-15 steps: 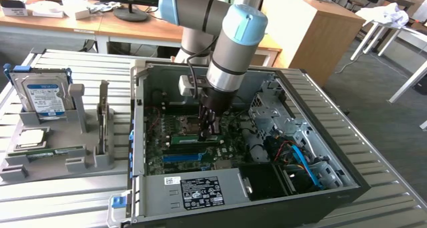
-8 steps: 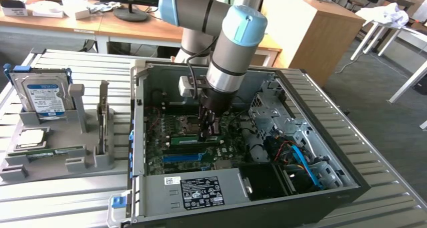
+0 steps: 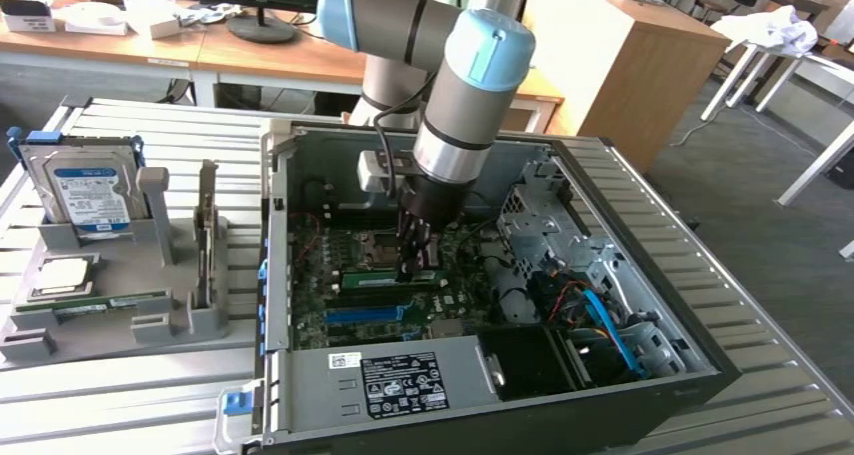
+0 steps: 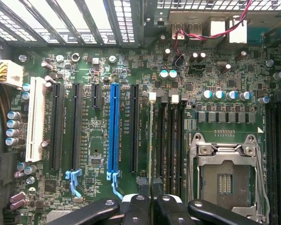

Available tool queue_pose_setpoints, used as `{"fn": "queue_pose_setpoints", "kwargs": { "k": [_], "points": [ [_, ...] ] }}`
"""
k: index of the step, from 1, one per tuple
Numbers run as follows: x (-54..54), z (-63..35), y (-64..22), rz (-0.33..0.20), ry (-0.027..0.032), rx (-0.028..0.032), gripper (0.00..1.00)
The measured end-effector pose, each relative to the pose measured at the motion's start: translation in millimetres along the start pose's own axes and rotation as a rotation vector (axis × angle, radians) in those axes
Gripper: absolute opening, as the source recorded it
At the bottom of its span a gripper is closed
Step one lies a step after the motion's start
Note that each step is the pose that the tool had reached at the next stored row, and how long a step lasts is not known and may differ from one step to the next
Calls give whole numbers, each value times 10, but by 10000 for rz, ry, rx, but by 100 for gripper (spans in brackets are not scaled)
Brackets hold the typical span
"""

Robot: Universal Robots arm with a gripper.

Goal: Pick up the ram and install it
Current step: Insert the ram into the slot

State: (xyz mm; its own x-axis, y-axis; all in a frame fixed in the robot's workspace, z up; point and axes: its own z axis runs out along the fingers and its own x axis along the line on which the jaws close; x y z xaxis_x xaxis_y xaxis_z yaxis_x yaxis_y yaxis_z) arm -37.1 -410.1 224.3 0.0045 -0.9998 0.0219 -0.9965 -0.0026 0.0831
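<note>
The ram [image 4: 151, 140] shows edge-on in the wrist view as a thin pale line, with my gripper [image 4: 151, 186] shut on it. It stands along the first of the dark memory slots [image 4: 171, 140], beside the empty CPU socket [image 4: 222, 178]; I cannot tell whether it is seated. In the exterior view the gripper [image 3: 416, 267] reaches straight down into the open computer case [image 3: 587, 175]. There the ram [image 3: 374, 278] is a green strip lying low on the motherboard.
A blue expansion slot [image 4: 114, 131] and a white slot [image 4: 36, 119] lie beside the memory slots. On the exterior view's left a grey holder [image 3: 187, 320] carries a hard drive [image 3: 87, 195], an upright card [image 3: 207, 235] and a thin green board [image 3: 100, 303]. Cables [image 3: 594, 310] crowd the case's right side.
</note>
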Motion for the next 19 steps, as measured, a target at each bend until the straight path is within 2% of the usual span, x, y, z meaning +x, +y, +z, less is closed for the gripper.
{"fn": "queue_pose_setpoints", "kwargs": {
  "k": [9,19],
  "points": [
    [0,5,-13,-8,1,-10,13],
    [0,8,14,-9,0,-9,13]
  ]
}}
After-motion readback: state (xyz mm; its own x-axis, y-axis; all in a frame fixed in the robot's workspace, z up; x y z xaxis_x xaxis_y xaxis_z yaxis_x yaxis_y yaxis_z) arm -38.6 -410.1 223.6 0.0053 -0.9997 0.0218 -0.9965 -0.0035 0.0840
